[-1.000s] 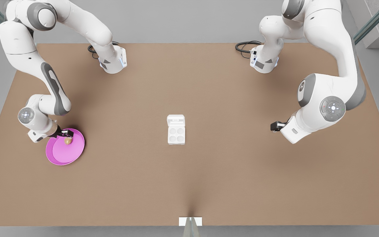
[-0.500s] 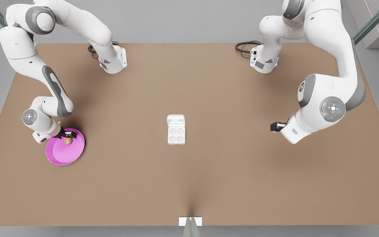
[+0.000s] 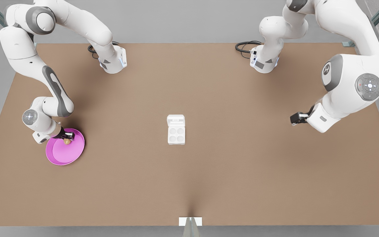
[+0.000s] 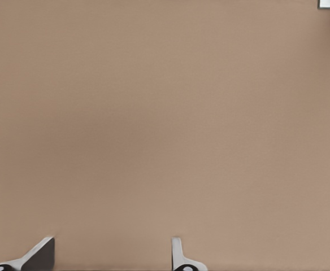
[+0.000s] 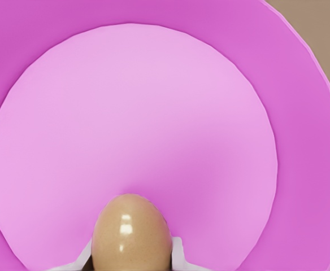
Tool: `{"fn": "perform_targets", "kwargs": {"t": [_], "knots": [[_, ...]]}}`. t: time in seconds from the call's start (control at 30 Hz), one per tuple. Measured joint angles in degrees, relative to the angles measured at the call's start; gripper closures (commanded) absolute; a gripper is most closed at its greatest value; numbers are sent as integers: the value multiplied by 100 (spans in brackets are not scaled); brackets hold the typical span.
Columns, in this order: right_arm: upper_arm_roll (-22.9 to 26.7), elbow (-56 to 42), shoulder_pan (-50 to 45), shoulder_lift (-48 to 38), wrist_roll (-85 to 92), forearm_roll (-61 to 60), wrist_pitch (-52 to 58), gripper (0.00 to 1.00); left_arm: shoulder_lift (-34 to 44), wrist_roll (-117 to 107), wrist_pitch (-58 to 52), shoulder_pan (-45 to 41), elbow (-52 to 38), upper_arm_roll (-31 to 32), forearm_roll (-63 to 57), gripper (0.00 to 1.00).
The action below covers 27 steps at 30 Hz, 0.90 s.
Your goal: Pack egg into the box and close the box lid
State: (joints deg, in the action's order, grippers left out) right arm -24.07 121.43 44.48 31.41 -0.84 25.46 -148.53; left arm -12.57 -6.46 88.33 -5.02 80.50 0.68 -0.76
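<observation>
Egg, tiny, smooth and tan-brown, sits in the round pink plate at the front view's left, near the plate's far rim. The right gripper is down over it, and in the right wrist view its pale fingertips press against both sides of the egg, closed on it. The small white square box lies at the middle of the brown table, well apart from the plate, its four round cups bare. The flat white box lid stands open, tilted up beyond the cups. The left gripper hangs over bare table at the front view's right, waiting, its fingers spread apart with nothing between them.
</observation>
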Motion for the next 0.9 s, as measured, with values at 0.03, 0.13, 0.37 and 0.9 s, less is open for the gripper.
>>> {"fn": "perform_targets", "kwargs": {"t": [0.03,0.13,0.37,0.9], "knots": [[0,3,0,1,1,-7,-1,52,-7,0,-6,21,-2,-1,-3,0],[-1,5,6,-5,14,-27,-6,53,-25,-4,-17,39,10,-6,-15,0],[-95,-29,5,-257,38,-65,57,53,-15,-23,-52,-115,1,59,-174,0],[3454,-2727,-8088,213,-1171,-3570,2269,52,72,-79,-195,-154,-172,385,-344,0]]}}
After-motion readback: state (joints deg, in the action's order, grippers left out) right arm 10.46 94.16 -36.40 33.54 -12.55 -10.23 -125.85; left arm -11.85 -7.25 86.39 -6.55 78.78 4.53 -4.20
